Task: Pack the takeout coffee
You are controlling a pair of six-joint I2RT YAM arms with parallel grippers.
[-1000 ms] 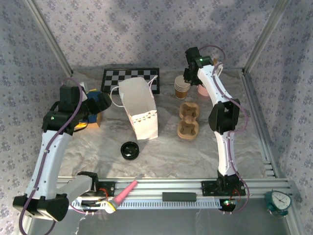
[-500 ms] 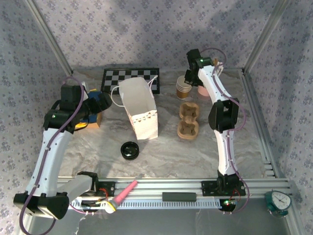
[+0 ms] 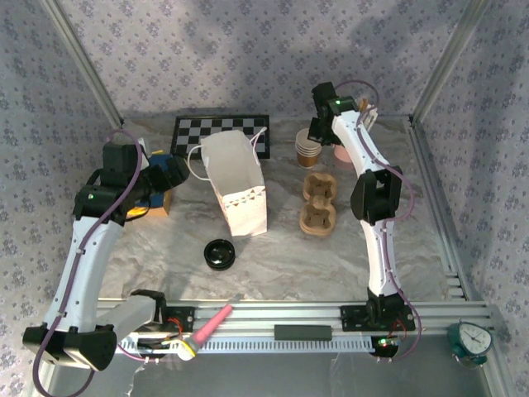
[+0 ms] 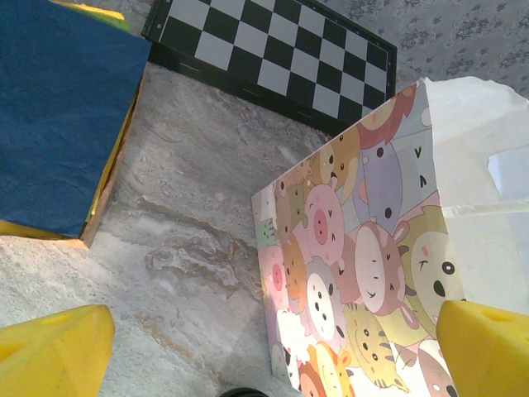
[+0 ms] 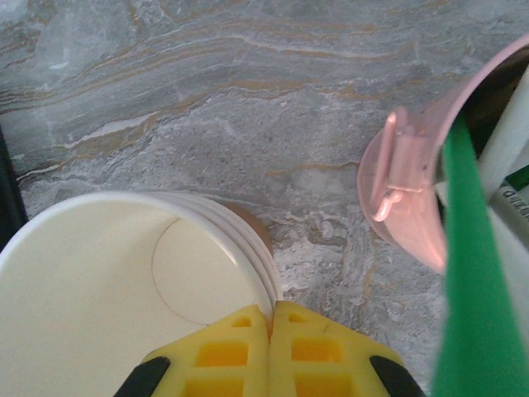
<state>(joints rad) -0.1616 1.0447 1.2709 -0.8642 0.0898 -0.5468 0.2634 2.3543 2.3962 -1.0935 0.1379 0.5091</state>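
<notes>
Upright atop a stack of like cups [image 3: 307, 154] at the far side of the bench [image 3: 273, 256], the tan-brown paper cup with white inside [image 5: 107, 289] sits directly under the right claw [image 5: 270, 347], which is pinched on its rim, one finger inside and one outside in the wrist view. Overhead, the white paper bag [image 3: 240, 186] stands leftward, near the wide-open, empty left claw [image 4: 269, 347].
</notes>
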